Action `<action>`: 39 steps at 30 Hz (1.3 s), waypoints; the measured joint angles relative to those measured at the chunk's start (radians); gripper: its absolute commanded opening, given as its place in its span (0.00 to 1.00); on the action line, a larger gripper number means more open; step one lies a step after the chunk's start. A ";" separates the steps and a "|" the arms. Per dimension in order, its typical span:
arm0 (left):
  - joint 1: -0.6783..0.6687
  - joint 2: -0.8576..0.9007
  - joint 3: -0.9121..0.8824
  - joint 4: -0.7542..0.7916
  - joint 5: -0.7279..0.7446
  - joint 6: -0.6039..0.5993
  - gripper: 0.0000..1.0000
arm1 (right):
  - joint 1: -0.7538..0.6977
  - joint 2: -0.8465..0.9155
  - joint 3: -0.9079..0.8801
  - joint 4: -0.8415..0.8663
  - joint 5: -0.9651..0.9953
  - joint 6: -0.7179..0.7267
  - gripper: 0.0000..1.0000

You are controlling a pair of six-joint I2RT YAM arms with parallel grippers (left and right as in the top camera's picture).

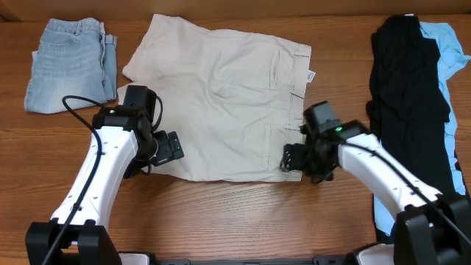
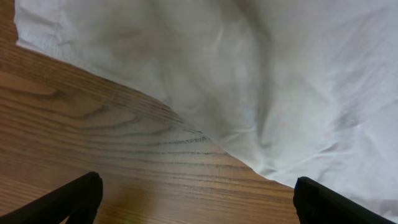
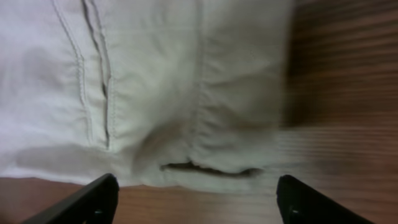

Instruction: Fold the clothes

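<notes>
Beige shorts (image 1: 228, 96) lie spread flat in the middle of the table. My left gripper (image 1: 171, 148) is open at their lower left hem; in the left wrist view the pale cloth (image 2: 261, 81) fills the upper right and my fingers (image 2: 198, 199) straddle bare wood just short of its edge. My right gripper (image 1: 292, 159) is open at the lower right waistband corner; in the right wrist view the seamed waistband (image 3: 186, 112) lies just ahead of my open fingers (image 3: 198, 202).
Folded light-blue jeans (image 1: 70, 62) sit at the far left. A black garment (image 1: 408, 96) lies over a light-blue one (image 1: 449, 51) at the right edge. Wooden table (image 1: 243, 213) shows along the front.
</notes>
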 measured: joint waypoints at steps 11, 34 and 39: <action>0.000 0.000 0.000 0.000 -0.003 -0.025 1.00 | 0.089 0.000 -0.064 0.063 0.082 0.082 0.44; 0.004 0.000 0.000 -0.069 0.030 -0.054 1.00 | -0.102 -0.014 0.039 -0.116 0.262 0.130 0.55; 0.016 -0.072 0.000 -0.087 0.097 -0.127 1.00 | -0.103 -0.152 0.276 -0.241 0.262 0.095 1.00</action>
